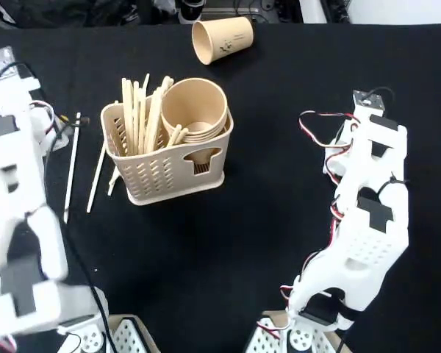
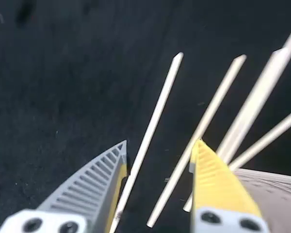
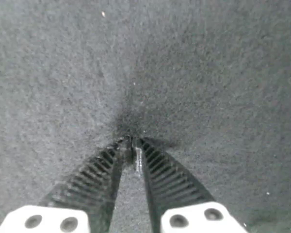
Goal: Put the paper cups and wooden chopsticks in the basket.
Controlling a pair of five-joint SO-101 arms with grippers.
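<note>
left pincer (image 2: 161,145) open, low over loose chopstick (image 2: 155,116) | right pincer (image 3: 132,143) closed, tips at tablecloth (image 3: 208,73)

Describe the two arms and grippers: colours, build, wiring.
Both arms are white plastic shells with black servo blocks. The right arm carries loose red, white and black wires; a black cable runs beside the left arm. The left gripper has one grey and one yellow ribbed finger; the right gripper has two dark ribbed fingers. Both have white mounts with screw holes.
</note>
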